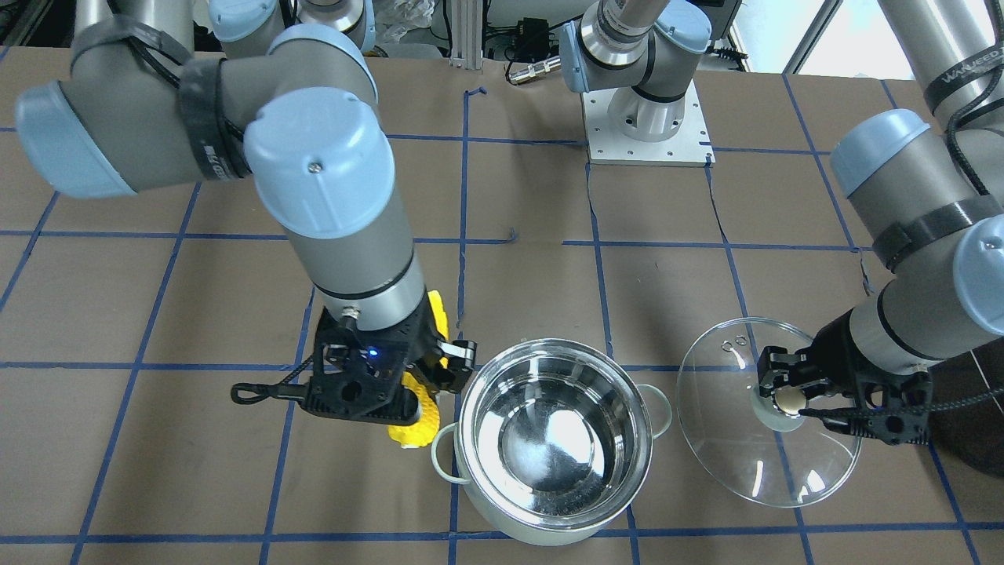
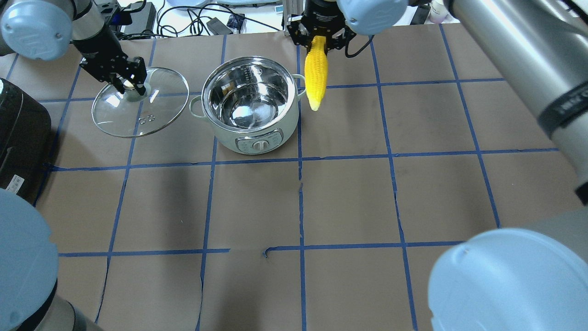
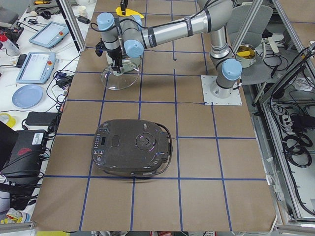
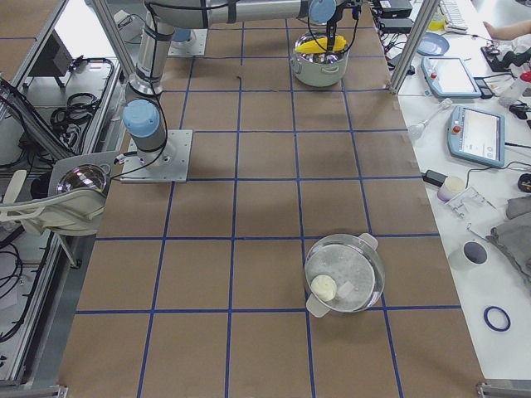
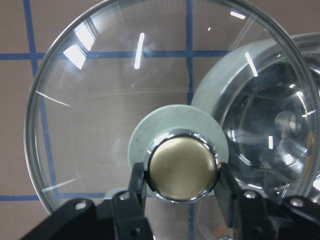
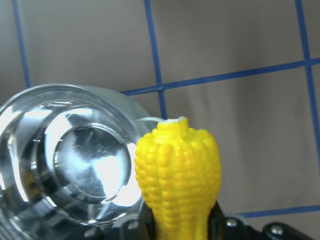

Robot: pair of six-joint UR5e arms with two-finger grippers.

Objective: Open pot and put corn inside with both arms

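The pot [image 2: 250, 99] stands open and empty, with a shiny steel inside and a pale mint outside. It also shows in the front view [image 1: 549, 439]. My left gripper [image 2: 127, 85] is shut on the brass knob [image 5: 182, 167] of the glass lid [image 2: 138, 103] and holds the lid beside the pot's left side. My right gripper [image 2: 318, 39] is shut on the middle of the yellow corn [image 2: 316, 76]. The corn is held roughly level just outside the pot's right rim, by the loop handle. In the right wrist view the corn [image 6: 177, 170] sits beside the pot [image 6: 70, 160].
A large dark grey appliance [image 3: 133, 147] stands on the table at my left, also at the overhead view's left edge [image 2: 23, 138]. A second steel pot [image 4: 344, 274] with a pale lump inside stands near the table's right end. The brown table has blue tape lines.
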